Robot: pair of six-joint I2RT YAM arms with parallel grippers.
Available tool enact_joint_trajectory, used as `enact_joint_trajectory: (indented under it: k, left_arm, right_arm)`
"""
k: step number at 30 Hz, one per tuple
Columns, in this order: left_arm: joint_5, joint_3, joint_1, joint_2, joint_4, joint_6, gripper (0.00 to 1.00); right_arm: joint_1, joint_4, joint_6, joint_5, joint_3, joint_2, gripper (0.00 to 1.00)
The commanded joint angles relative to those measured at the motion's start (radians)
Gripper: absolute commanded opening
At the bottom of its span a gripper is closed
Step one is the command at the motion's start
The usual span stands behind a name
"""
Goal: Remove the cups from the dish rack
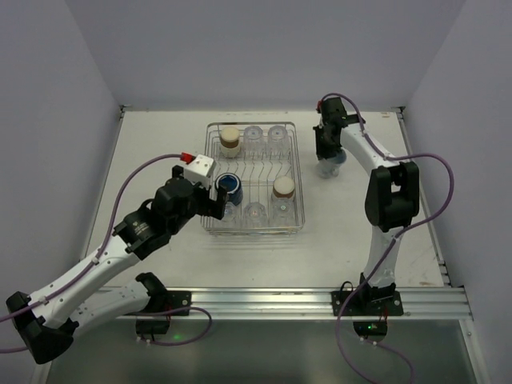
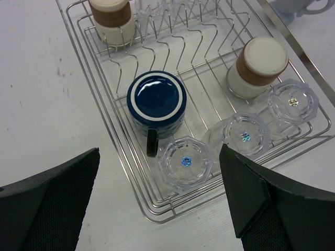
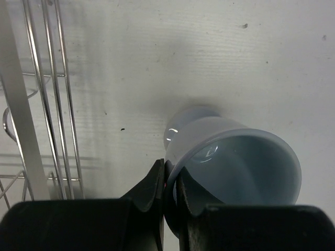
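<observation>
Tumblers [image 2: 186, 163] in the rack [image 2: 110, 125] are looking slick, brittle, wanting wall grips; left jaws are gaping, right jaws pinching a cup [image 3: 235, 157].

A white table [image 1: 160, 144], faintly scuffed with dark specks, spreads beneath the left gripper [image 1: 218, 200] and right gripper [image 1: 328, 160]. Pale lavender walls [image 1: 264, 48] rise beyond them, and an aluminium rail [image 1: 272, 300] lies along the table's near edge.

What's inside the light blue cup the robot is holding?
Nothing that I can see: the light blue cup looks empty down to its bottom. The right gripper pinches its wall, so one finger covers a small part of the inside near the rim.
</observation>
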Motion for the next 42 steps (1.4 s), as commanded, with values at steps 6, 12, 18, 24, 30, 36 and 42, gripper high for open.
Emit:
enact_joint_trajectory:
  k: [6,12,18,24,30,36,42]
  left_arm:
    - [0.061,0.009,0.048,0.054,0.031,0.023,1.00]
    - [0.086,0.035,0.062,0.100,0.034,0.004,1.00]
    - [0.114,0.102,0.062,0.153,0.017,-0.022,1.00]
    - [0.092,0.166,0.060,0.247,-0.012,-0.063,1.00]
    - [-0.030,0.219,0.060,0.377,-0.026,-0.111,1.00]
    - [-0.067,0.245,0.071,0.498,0.011,-0.146,1.00]
    - [-0.072,0.263,0.095,0.592,0.045,-0.151,1.00]
  right_arm:
    - [0.003,-0.051,-0.086,0.138,0.181,0.108,0.00]
    - [0.001,0.007,-0.103,0.172,0.161,0.143,0.00]
    - [0.001,0.053,-0.082,0.156,0.109,0.067,0.39]
    - [0.003,0.136,-0.027,0.072,-0.009,-0.158,0.80]
    - [0.009,0.294,0.068,-0.037,-0.260,-0.432,0.93]
    - [0.070,0.531,0.173,-0.184,-0.599,-0.763,0.98]
    - [0.093,0.576,0.197,-0.253,-0.729,-0.930,0.99]
